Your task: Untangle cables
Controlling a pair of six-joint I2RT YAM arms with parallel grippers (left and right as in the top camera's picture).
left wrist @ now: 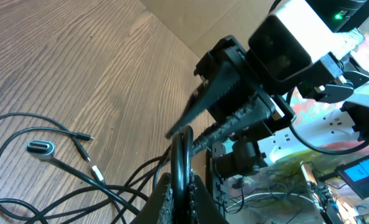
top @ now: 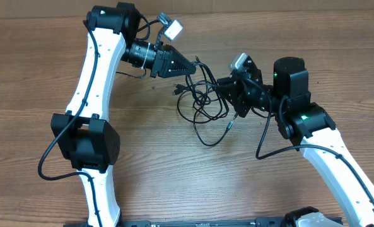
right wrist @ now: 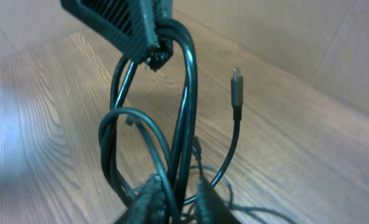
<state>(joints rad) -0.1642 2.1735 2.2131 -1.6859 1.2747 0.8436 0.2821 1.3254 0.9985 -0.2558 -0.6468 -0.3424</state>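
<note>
The cables [top: 203, 108] are thin black cords lying in a loose tangle at the middle of the wooden table [top: 35, 57]. My left gripper [top: 191, 68] reaches in from the upper left and is shut on a black loop [left wrist: 183, 146] lifted off the table. Opposite it, my right gripper [top: 220, 86] has closed around several strands [right wrist: 183, 124] that run up to the left gripper [right wrist: 134, 28]. One dark plug end [right wrist: 236, 81] sticks up beside them. A silver-tipped plug [left wrist: 94, 172] lies on the wood, and an oval connector [left wrist: 41, 148] sticks up off it.
A cardboard wall [right wrist: 296, 43] stands along the back of the table. Slack cord loops trail toward the front, with a small plug [top: 228, 125] at the tangle's lower right. The right arm's own thicker cable [top: 266, 135] hangs beside its wrist.
</note>
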